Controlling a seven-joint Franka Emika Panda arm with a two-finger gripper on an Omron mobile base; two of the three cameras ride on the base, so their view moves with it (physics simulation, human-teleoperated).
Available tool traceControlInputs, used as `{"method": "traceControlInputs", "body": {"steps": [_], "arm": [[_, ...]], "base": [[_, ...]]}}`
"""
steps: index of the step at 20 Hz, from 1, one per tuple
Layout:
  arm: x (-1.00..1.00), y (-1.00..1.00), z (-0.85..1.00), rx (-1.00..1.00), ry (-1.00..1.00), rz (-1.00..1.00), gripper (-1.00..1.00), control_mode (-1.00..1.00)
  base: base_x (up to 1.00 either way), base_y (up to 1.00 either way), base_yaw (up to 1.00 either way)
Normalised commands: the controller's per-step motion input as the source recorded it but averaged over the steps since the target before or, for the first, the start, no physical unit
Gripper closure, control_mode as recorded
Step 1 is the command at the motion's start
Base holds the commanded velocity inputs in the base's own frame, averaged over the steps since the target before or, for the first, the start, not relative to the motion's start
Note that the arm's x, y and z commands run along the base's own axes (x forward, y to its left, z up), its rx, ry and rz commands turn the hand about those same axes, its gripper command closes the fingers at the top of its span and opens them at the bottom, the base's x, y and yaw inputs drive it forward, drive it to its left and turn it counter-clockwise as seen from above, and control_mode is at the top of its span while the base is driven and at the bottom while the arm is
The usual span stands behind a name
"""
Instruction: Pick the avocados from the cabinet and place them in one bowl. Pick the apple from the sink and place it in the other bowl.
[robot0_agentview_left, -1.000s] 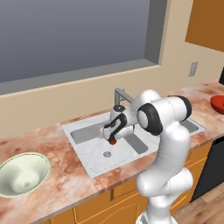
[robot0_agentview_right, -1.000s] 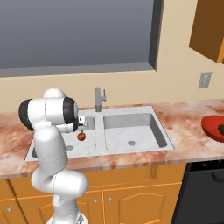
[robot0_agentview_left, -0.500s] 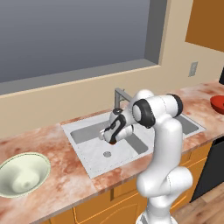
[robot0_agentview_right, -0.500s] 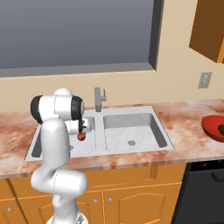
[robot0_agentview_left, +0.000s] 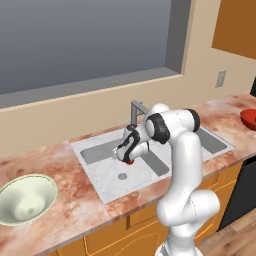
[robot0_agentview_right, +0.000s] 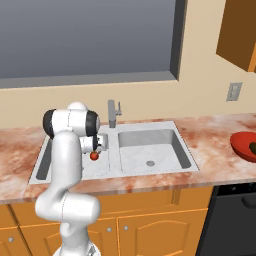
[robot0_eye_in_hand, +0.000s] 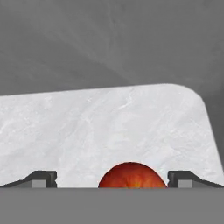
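Apple (robot0_eye_in_hand: 132, 175) — lying on the sink (robot0_agentview_left: 102, 172) basin floor, sitting off-centre between the jaws of the gripper (robot0_eye_in_hand: 112, 178), which are standing fully wide and gripping nothing — straddling it

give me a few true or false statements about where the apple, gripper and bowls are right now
1. The apple lies in the sink. True.
2. The gripper is shut on the apple. False: its fingers stand wide apart on either side of the apple.
3. The cream bowl sits on the counter and holds the apple. False: nothing shows in the bowl; the apple is in the sink.
4. The red bowl is on the counter at the far end from the cream bowl. True.
5. The faucet stands behind the divider between the two basins. True.
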Motion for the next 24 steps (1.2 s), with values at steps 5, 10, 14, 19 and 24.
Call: {"method": "traceControlInputs", "body": {"steps": [5,10,14,19,24], "arm": [[0.22,-0.06,-0.28,0.0,0.06,0.0,-1.0,-1.0],[-0.01,-0.1,-0.32,0.0,0.1,0.0,-1.0,-1.0],[-0.05,-0.12,-0.23,0.0,0.02,-0.03,-1.0,-1.0],[-0.14,-0.15,-0.16,0.0,0.0,-0.04,-1.0,-1.0],[-0.04,-0.14,-0.03,0.0,-0.06,-0.01,-1.0,-1.0]], "base": [[0.0,0.0,0.0],[0.0,0.0,0.0],[0.0,0.0,0.0],[0.0,0.0,0.0],[0.0,0.0,0.0]]}}
